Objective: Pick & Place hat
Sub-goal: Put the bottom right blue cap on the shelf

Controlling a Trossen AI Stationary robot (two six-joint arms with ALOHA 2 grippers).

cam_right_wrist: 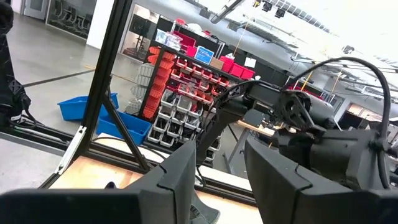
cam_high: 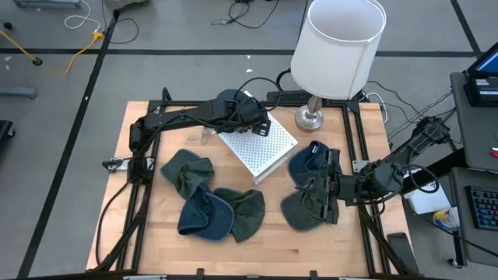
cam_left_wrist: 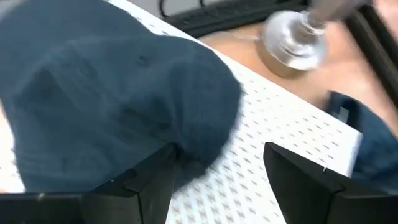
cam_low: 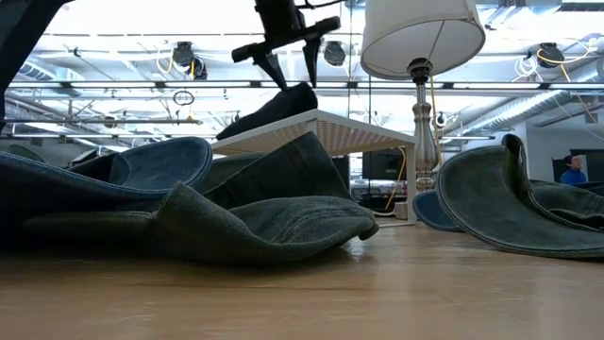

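A dark blue hat (cam_high: pixel 228 99) lies on the far left corner of a white perforated platform (cam_high: pixel 264 152); in the left wrist view the hat (cam_left_wrist: pixel 112 87) rests crown up on the platform (cam_left_wrist: pixel 280 124). My left gripper (cam_left_wrist: pixel 221 177) is open just above the hat's near edge, also shown from the low view as the left gripper (cam_low: pixel 293 71) over the hat (cam_low: pixel 274 109). My right gripper (cam_high: pixel 325 188) hovers open and level over two hats at the table's right, a blue hat (cam_high: pixel 310 162) and a green hat (cam_high: pixel 303 208); the right gripper (cam_right_wrist: pixel 221 180) holds nothing. My left gripper stands over the blue hat from above with its fingers apart. One finger (cam_left_wrist: pixel 155 177) is right at the hat's edge (cam_left_wrist: pixel 193 158); I cannot tell whether it touches the cloth. The hat lies flat on the platform.
A lamp with a white shade (cam_high: pixel 339 47) and a metal base (cam_high: pixel 310 118) stands at the table's far side, beside the platform. Three more hats lie at the near left: a green hat (cam_high: pixel 185 173), a blue hat (cam_high: pixel 204 215) and another green hat (cam_high: pixel 247 215). Black frame rails (cam_high: pixel 359 148) edge the table.
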